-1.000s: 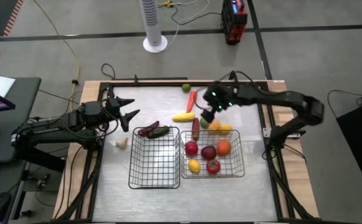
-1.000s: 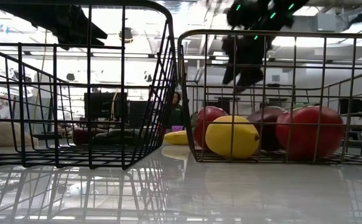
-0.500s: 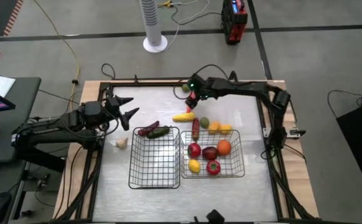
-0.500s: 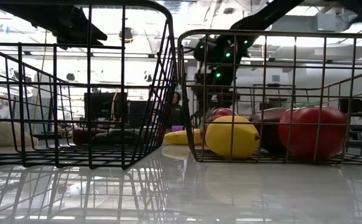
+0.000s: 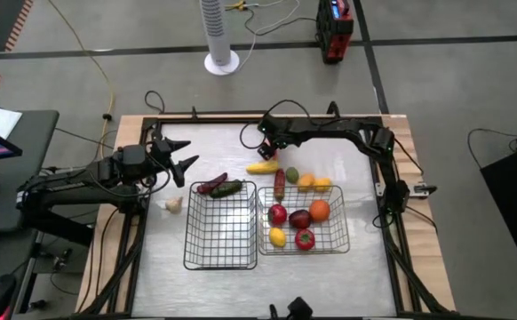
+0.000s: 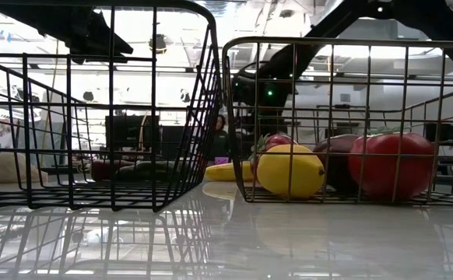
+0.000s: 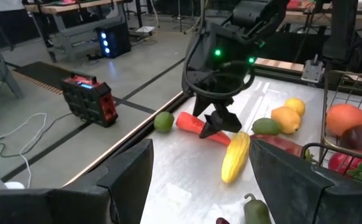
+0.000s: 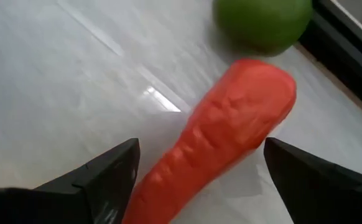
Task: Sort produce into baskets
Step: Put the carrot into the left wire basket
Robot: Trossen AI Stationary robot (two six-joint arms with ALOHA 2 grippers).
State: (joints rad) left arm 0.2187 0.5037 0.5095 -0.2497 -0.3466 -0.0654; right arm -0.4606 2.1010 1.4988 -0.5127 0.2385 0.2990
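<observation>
Brushed pale tabletop [image 5: 325, 267] mirrors the light, on a grey floor with a white tower fan [image 5: 220, 36] behind. Ridged, tapered red carrot [image 8: 218, 137] lies near the far edge beside a smooth green lime [image 8: 263, 22]. Right gripper [image 5: 271, 140] hangs spread astride the carrot, seemingly not touching. Left gripper [image 5: 182, 156] waits, splayed, beyond two wire baskets [image 5: 220, 253].

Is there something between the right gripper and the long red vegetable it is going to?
Nothing visible does. The right gripper hangs open directly over the long red vegetable, its fingers on either side. The green fruit lies just beyond the vegetable's end, not between.
</observation>
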